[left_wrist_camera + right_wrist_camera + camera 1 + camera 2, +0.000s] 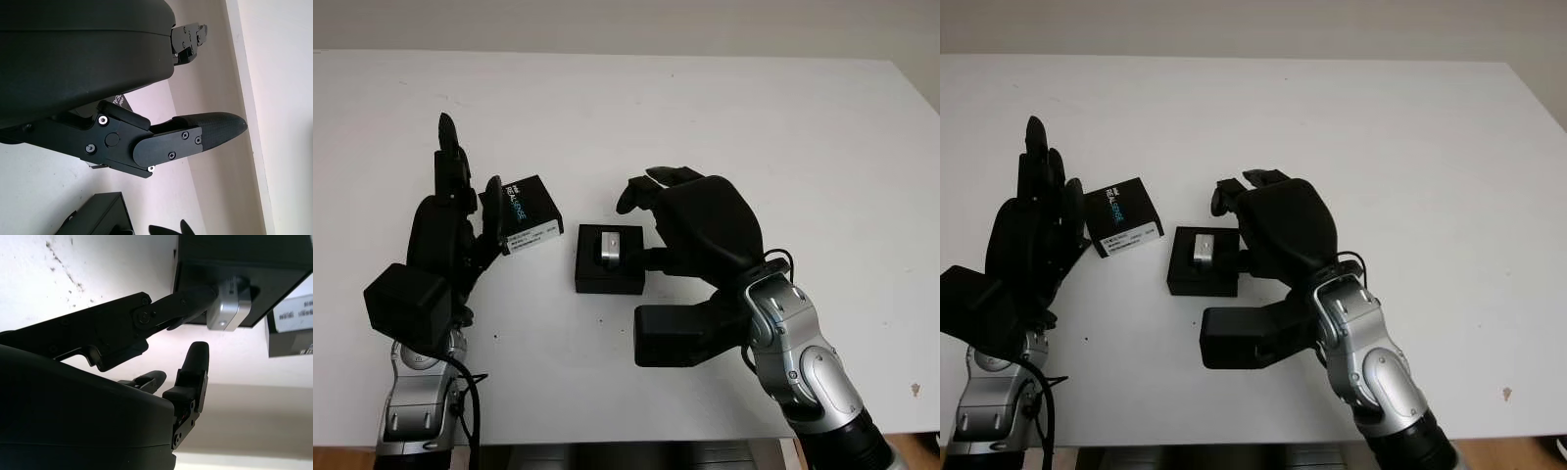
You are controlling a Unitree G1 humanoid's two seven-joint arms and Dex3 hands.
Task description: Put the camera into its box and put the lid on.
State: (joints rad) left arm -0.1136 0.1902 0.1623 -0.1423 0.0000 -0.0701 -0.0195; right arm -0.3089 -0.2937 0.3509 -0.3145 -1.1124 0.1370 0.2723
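The black box base (607, 285) lies open at the table's centre with the silver camera (609, 245) inside it. My right hand (641, 220) is just right of the box and open. Its thumb (188, 301) reaches to the camera's side, while the other fingers (195, 362) hover apart from it. The black lid (530, 211), with a white label, lies left of the box. My left hand (462, 201) is open and stands upright just left of the lid, its thumb close to the lid's edge.
The white table (724, 108) stretches wide behind and to the right of both hands. Its front edge runs close to my forearms. A beige wall strip shows beyond the far edge.
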